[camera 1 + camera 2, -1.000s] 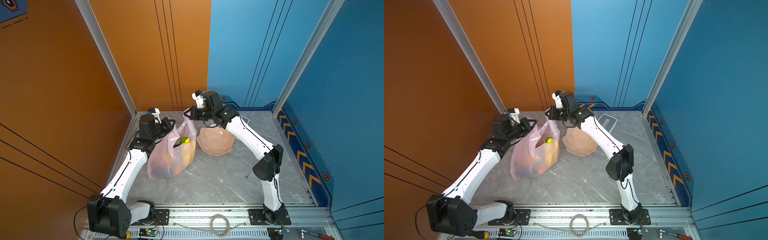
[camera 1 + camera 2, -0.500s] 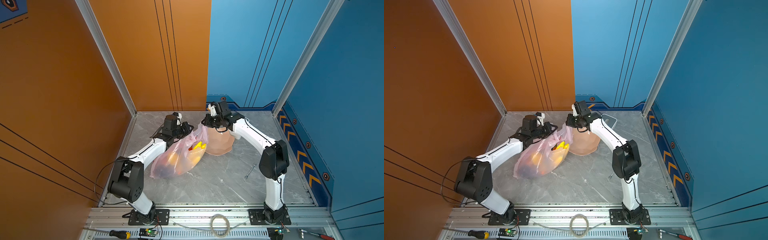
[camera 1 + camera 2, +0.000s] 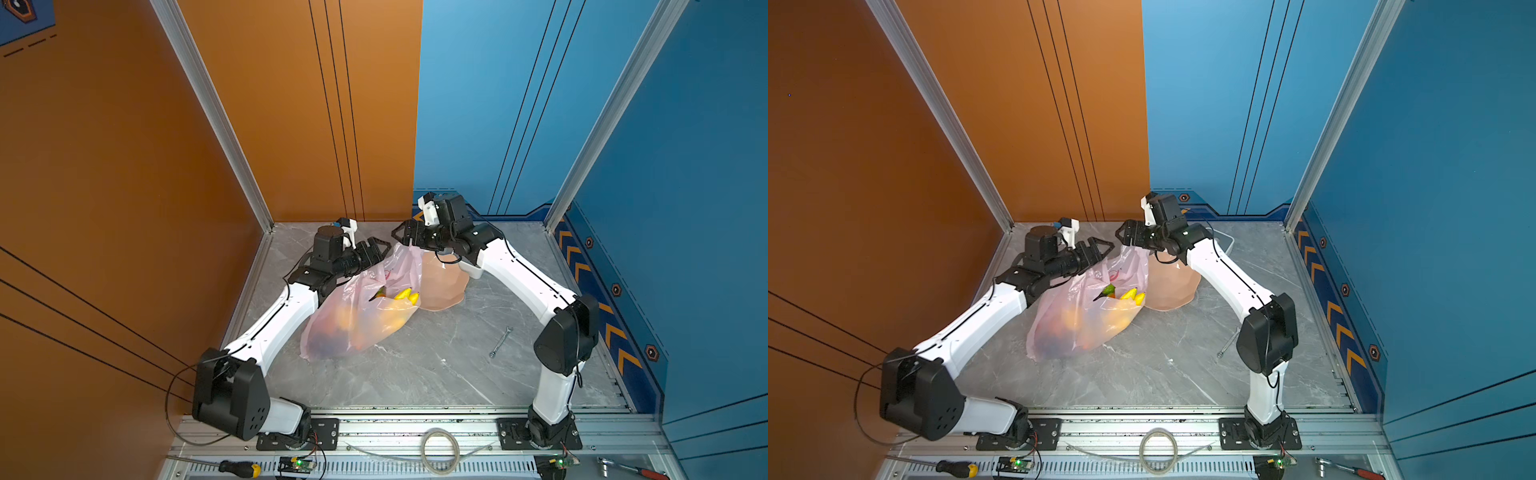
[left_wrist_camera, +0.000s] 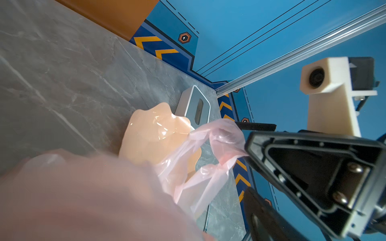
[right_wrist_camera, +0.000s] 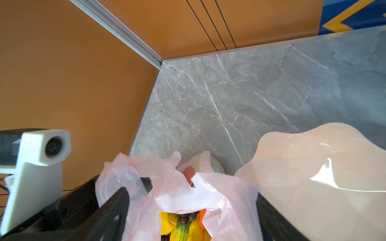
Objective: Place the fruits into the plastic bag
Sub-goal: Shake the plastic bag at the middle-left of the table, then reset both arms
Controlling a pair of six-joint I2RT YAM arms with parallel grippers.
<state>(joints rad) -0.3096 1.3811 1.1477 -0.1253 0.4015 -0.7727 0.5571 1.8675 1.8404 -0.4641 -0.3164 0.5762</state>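
Note:
The pale-pink plastic bag (image 3: 357, 320) lies slumped on the grey table (image 3: 436, 374), its mouth towards the back. The fruits are inside it: yellow bananas (image 3: 407, 295) and a green fruit (image 3: 1108, 289) at the mouth, dark grapes (image 3: 328, 338) deeper in. In the right wrist view, yellow and green-orange fruit (image 5: 181, 227) show through the opening. My left gripper (image 3: 380, 248) stands open at the bag's left handle. My right gripper (image 3: 399, 237) stands open over the right handle (image 3: 405, 255), and the bag film (image 5: 208, 196) lies between its spread fingers (image 5: 117, 206). Bag film blurs the lower left of the left wrist view.
A beige wavy-edged plate (image 3: 442, 286) lies right of the bag, touching it. A white-grey box (image 3: 1223, 243) stands behind the plate, under the right arm. A wrench (image 3: 500, 341) lies on the table at the right. Orange and blue walls close in the back and sides.
Both grippers were shut on the bag's handles and now stand open. The bag has sagged lower and leans towards the plate.

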